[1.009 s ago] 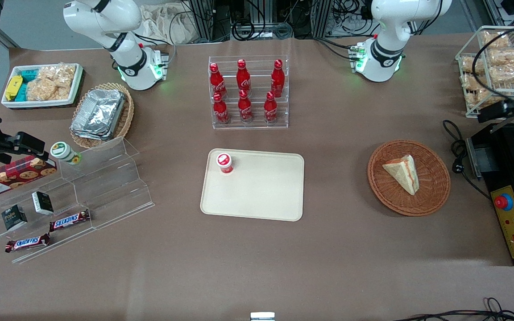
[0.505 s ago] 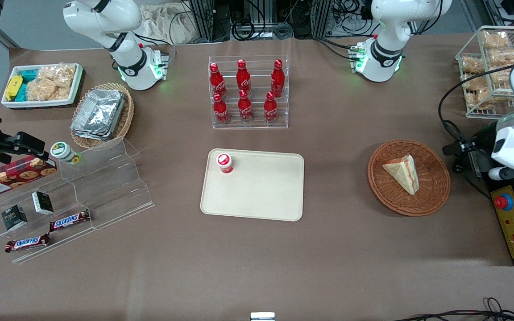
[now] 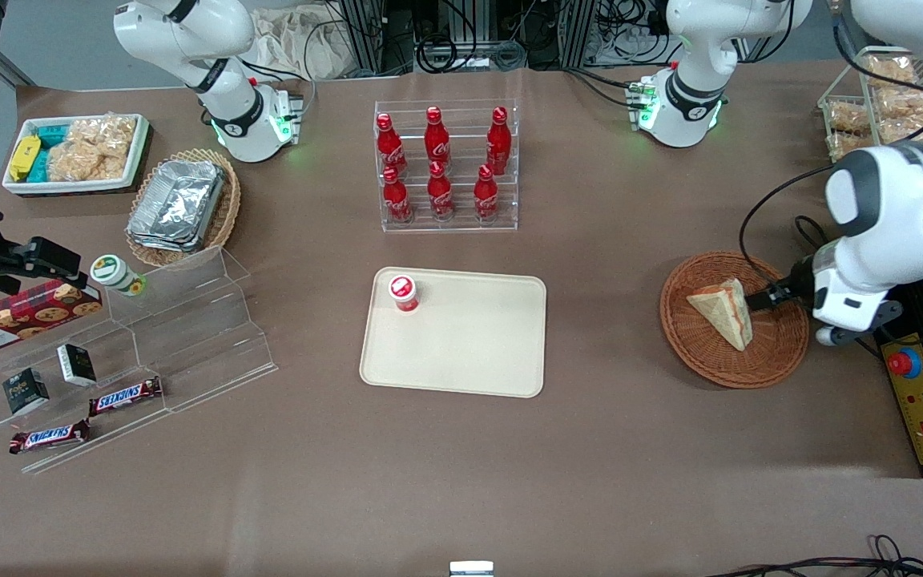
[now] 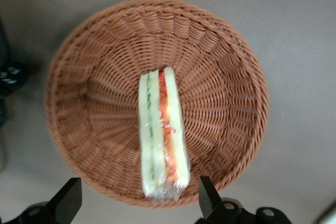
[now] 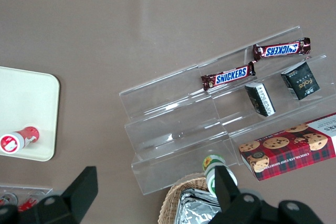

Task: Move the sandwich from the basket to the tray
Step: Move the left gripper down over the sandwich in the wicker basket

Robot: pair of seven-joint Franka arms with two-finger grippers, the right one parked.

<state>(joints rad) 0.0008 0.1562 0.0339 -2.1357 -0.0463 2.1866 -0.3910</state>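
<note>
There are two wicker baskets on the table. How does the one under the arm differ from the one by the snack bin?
The reddish-brown basket holds one sandwich; the tan basket holds stacked foil containers. The reddish-brown basket is darker. It lies toward the working arm's end of the table, with the open gripper above its rim; the tan basket lies toward the parked arm's end. Both are round, shallow and woven.

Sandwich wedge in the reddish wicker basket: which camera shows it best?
Left wrist view: the pale triangular sandwich lies mid-basket, filling edge-on, open gripper above. Front view shows it small, arm beside. Right wrist view misses it.
</note>
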